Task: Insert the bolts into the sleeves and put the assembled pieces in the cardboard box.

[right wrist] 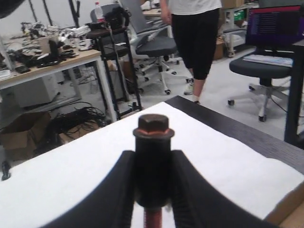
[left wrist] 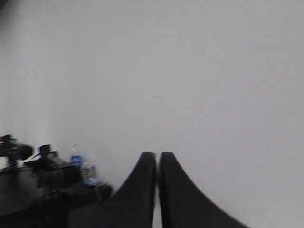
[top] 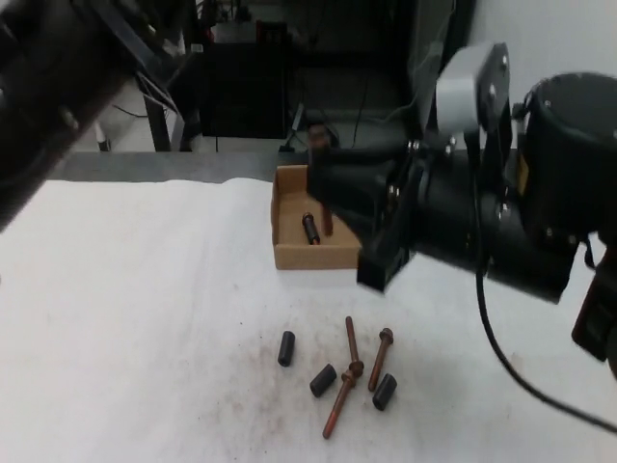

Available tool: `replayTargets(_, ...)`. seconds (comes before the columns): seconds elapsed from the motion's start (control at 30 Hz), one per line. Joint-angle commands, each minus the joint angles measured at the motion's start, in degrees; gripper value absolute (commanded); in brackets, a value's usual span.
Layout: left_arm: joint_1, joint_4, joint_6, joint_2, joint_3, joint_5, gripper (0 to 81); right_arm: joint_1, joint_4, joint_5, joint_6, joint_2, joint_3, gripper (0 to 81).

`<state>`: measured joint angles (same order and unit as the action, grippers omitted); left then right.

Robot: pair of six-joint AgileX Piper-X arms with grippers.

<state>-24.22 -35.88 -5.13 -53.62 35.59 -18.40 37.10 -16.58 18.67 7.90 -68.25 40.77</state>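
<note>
My right gripper (right wrist: 153, 164) is shut on an assembled piece (right wrist: 153, 156), a rust-coloured bolt in a black sleeve held upright. In the high view the right gripper (top: 326, 183) holds it over the cardboard box (top: 287, 253), where another assembled piece (top: 310, 229) lies. Three loose black sleeves (top: 286, 348) (top: 323, 380) (top: 385, 392) and three loose bolts (top: 352, 340) (top: 382, 359) (top: 339, 400) lie on the white cloth nearer the front. My left gripper (left wrist: 157, 180) is shut with nothing in it and faces a blank wall. The left arm (top: 58, 77) is raised at the top left.
White cloth (top: 145, 318) covers the bench, with open room left of the loose parts. The bench's far edge (right wrist: 247, 133) is dark. Beyond it are desks, office chairs (right wrist: 156, 45) and a standing person.
</note>
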Motion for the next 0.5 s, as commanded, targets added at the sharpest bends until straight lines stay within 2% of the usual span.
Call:
replayTargets(0.0,0.1,11.7,4.8,2.1,0.3,8.7,0.2,-1.3,6.1,-4.2,1.0,-0.7,5.4,0.8)
replayTargets(0.1,0.1,22.4,4.6,2.6,0.3,11.5,0.2,-4.6,16.6,-8.6,1.1,-5.4,12.4,0.8)
replayTargets(0.27,0.1,41.2,-1.9,2.5,0.3,11.7,0.2,-10.0,33.1,-8.9,3.7,-17.6,27.4,0.8)
replayTargets(0.47,0.1,54.9,-2.2,2.0,0.3,11.4,0.2,-13.3,49.1,-9.4,4.1,-36.6,47.1,0.8)
